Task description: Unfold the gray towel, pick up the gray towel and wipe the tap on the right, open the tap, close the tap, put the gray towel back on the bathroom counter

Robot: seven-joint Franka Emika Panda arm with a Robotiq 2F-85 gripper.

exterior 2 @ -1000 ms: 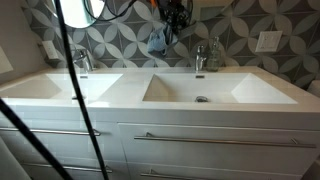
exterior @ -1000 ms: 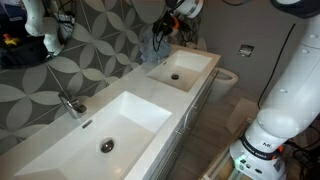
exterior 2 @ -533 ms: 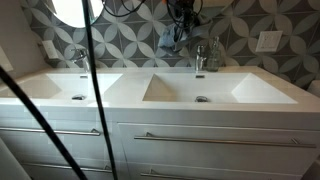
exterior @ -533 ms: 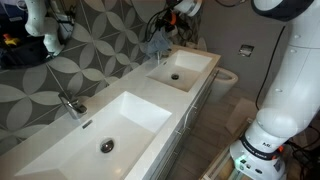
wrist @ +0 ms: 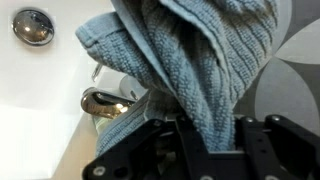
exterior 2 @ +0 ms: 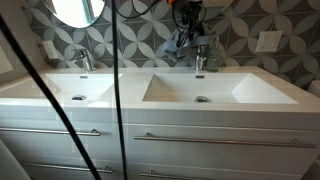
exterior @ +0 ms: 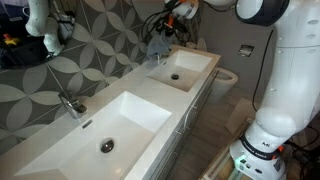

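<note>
While the tool (wrist: pixel 208 135) grips one gray towel (wrist: pixel 190 60), two taps (exterior 2: pixel 80 60) (exterior 2: pixel 200 60) (chrome) stand.

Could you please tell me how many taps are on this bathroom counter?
2. One tap stands behind the left basin in an exterior view; the other tap stands behind the right basin, close to the gray towel held by the claw.

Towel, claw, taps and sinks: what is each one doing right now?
Towel: bunched up, hanging from the claw by the right tap.
Claw: shut on the towel.
Right tap: no water running.
Left tap: no water running.
Right sink: empty.
Left sink: empty.
</note>
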